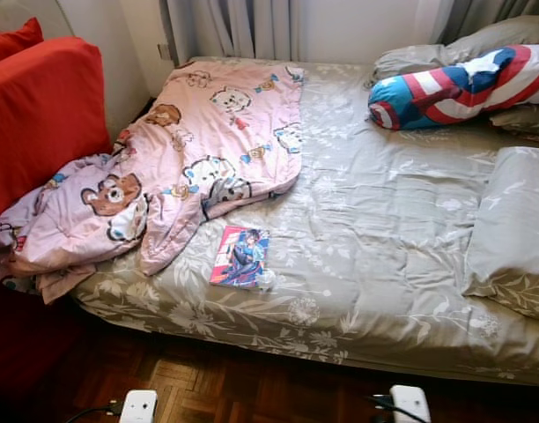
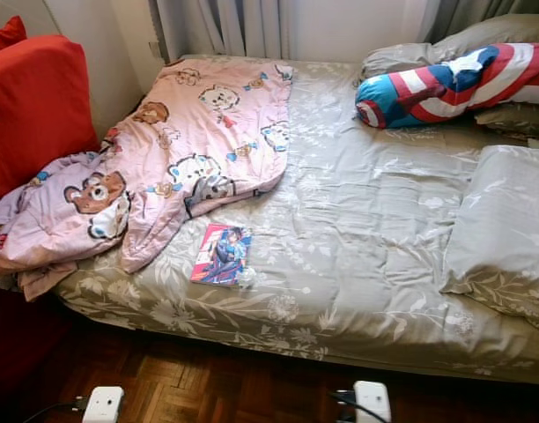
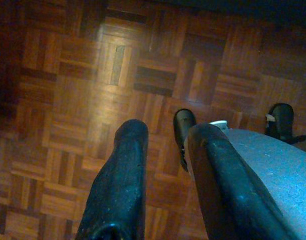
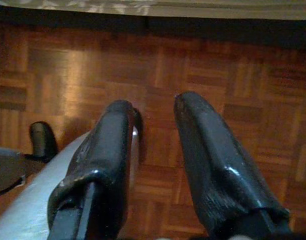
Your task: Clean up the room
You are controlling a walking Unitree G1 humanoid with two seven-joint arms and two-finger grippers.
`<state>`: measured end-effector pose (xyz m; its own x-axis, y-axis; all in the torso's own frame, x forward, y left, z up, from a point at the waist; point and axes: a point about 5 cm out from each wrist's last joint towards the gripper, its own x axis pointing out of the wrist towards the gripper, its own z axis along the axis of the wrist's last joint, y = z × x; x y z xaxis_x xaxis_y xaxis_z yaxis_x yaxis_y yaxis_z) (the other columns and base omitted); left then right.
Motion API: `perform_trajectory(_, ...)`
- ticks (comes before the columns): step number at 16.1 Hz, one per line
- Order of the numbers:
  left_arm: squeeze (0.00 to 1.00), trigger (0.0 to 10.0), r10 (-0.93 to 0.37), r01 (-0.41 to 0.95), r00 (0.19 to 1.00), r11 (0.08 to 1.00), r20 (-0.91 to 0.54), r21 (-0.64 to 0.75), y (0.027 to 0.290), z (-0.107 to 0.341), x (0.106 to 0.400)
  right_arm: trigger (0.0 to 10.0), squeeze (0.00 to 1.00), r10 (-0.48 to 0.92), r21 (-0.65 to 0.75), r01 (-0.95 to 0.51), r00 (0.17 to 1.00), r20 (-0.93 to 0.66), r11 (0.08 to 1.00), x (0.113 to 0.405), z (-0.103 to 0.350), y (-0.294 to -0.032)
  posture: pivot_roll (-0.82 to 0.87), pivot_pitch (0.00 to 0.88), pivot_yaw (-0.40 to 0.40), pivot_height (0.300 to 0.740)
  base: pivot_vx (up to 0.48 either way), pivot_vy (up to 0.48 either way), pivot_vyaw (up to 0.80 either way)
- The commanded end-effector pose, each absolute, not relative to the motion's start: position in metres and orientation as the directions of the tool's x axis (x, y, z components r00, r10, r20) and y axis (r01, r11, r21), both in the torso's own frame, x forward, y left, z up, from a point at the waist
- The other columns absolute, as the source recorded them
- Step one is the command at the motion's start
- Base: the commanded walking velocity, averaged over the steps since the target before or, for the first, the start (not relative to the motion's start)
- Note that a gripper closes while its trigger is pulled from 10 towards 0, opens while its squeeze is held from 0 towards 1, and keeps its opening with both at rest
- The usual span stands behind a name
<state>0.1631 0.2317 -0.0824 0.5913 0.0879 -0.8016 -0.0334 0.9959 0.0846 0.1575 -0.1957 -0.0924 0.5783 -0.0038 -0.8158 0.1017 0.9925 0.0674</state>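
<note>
Both our arms hang low at our sides, pointing down at the parquet floor (image 3: 93,75). Our left gripper (image 3: 165,135) has its fingers apart with bare floor showing between them, and our right gripper (image 4: 153,115) likewise holds its fingers apart over the wood, with the bed's (image 1: 384,264) lower edge just beyond it. In the head views the bed fills the scene ahead, its near edge running across in front of us with a strip of open floor between it and us. A comic book (image 1: 240,256) lies flat near that front edge, a small crumpled white bit (image 1: 266,280) touching its right corner. A pink cartoon blanket (image 1: 208,141) is rumpled over the bed's left part and spills off the left edge against a red sofa (image 1: 40,115), which closes off that side. A grey pillow (image 1: 516,229) sits at the right edge, and a red, white and blue bolster (image 1: 463,84) lies at the far right near the curtain (image 1: 234,26). The middle of the bed is open.
</note>
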Motion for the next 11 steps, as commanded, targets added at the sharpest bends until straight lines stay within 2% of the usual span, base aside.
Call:
perform_trajectory(1,0.00,10.0,0.088,-0.033,0.565,0.996,-0.820,0.084,0.2323,-0.0862,0.1546,10.0,0.00,0.002,0.077,0.113,0.551,-0.834,0.991,0.1493,-0.0961,-0.1941,0.00,0.104,-0.008,0.740,0.000,0.000,0.00)
perform_trajectory(3,0.00,10.0,0.086,-0.030,0.566,0.996,-0.820,0.084,0.2319,-0.0862,0.1547,10.0,0.00,0.000,0.075,0.114,0.551,-0.835,0.991,0.1491,-0.0961,-0.1946,0.00,0.105,-0.008,0.740,0.000,0.000,0.00)
perform_trajectory(4,0.80,10.0,0.085,-0.028,0.566,0.996,-0.820,0.084,0.2318,-0.0862,0.1546,10.0,0.82,-0.001,0.075,0.116,0.550,-0.835,0.990,0.1490,-0.0961,-0.1950,0.00,0.105,-0.008,0.740,0.000,0.000,0.00)
perform_trajectory(5,1.00,10.0,0.083,-0.025,0.567,0.996,-0.820,0.083,0.2314,-0.0863,0.1546,10.0,1.00,-0.003,0.074,0.118,0.551,-0.835,0.990,0.1490,-0.0961,-0.1954,0.00,0.105,-0.008,0.740,0.000,0.000,0.00)
perform_trajectory(11,1.00,10.0,0.079,-0.023,0.568,0.997,-0.819,0.080,0.2305,-0.0864,0.1547,10.0,1.00,-0.004,0.075,0.122,0.551,-0.834,0.990,0.1492,-0.0960,-0.1959,0.00,0.109,-0.010,0.740,0.000,0.000,0.00)
